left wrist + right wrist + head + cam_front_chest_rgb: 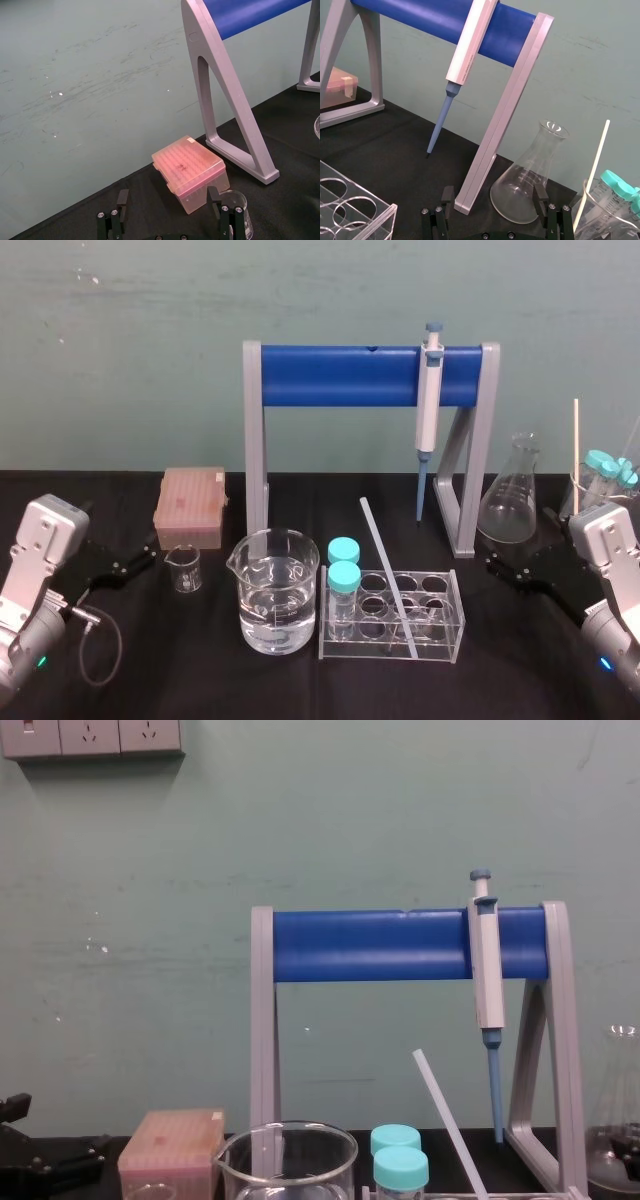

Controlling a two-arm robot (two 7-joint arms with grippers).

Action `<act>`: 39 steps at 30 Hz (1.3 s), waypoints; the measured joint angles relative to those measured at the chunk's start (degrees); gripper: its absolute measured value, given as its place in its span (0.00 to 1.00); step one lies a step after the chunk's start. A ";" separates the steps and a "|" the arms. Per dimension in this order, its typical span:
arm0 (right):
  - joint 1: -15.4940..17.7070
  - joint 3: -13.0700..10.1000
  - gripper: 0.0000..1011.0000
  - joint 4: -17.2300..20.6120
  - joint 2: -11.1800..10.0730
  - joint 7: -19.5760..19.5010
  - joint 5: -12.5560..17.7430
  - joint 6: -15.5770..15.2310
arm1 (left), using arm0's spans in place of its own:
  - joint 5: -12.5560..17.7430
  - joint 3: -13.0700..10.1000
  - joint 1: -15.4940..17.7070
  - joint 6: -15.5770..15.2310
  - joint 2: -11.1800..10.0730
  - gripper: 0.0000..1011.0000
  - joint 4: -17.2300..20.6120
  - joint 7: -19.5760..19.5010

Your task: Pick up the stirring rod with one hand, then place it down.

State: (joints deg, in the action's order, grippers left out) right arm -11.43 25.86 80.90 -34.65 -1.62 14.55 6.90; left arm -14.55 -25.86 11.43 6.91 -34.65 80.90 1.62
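While the stirring rod [386,572] leans in the rack [452,645] mid-bench [200,685], upper end free for grasping, my left gripper [168,197] and right gripper [493,194] rest at the side edges, fingers apart.

**A laboratory bench**

This is a laboratory, and the equipment shows it; on the black-covered desk [200,680] stands a grey-legged stand with a blue crossbar [340,375], from which a grey-and-blue pipette [429,400] hangs; in front are a large clear glass beaker of clear liquid [277,590], a small clear glass beaker [183,568] and a clear plastic test-tube rack [370,650] holding two teal-capped tubes [344,575] and a thin translucent-white glass stirring rod [385,565]; a clear conical glass flask [510,495] stands to the right, a translucent pink tip box [190,505] to the left; behind is a pale green wall [120,340] with white power sockets [90,735].
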 joint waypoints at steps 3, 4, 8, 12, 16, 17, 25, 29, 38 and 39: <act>0.00 0.00 0.99 0.00 0.00 0.00 0.00 0.00 | 0.00 0.00 0.00 0.00 0.00 0.99 0.00 0.00; 0.00 0.00 0.99 0.00 0.00 0.00 0.00 0.00 | 0.00 0.00 0.00 0.00 0.00 0.99 0.00 0.00; 0.00 0.00 0.99 0.00 0.00 0.00 0.00 0.00 | 0.00 0.00 0.00 0.00 0.00 0.99 0.00 0.00; 0.00 0.00 0.99 0.00 0.00 0.00 0.00 0.00 | 0.00 0.00 0.00 0.00 0.00 0.99 0.00 0.00; 0.00 0.00 0.99 0.00 0.00 0.00 0.00 0.00 | 0.00 0.00 0.00 0.00 0.00 0.99 0.00 0.00; 0.00 0.00 0.99 0.00 0.00 0.00 0.00 0.00 | 0.00 0.00 0.00 0.00 0.00 0.99 0.00 0.00; 0.00 0.00 0.99 0.00 0.00 0.00 0.00 0.00 | 0.00 0.00 0.00 0.00 0.00 0.99 0.00 0.00; 0.00 0.00 0.99 0.00 0.00 0.00 0.00 0.00 | 0.00 0.00 0.00 0.00 0.00 0.99 0.00 0.00; 0.00 0.00 0.99 0.00 0.00 0.00 0.00 0.00 | 0.00 0.00 0.00 0.00 0.00 0.99 0.00 0.00; 0.00 0.00 0.99 0.00 0.00 0.00 0.00 0.00 | 0.00 0.00 0.00 0.00 0.00 0.99 0.00 0.00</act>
State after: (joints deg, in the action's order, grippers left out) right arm -11.43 25.86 80.90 -34.65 -1.62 14.55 6.90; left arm -14.55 -25.86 11.43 6.91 -34.65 80.90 1.62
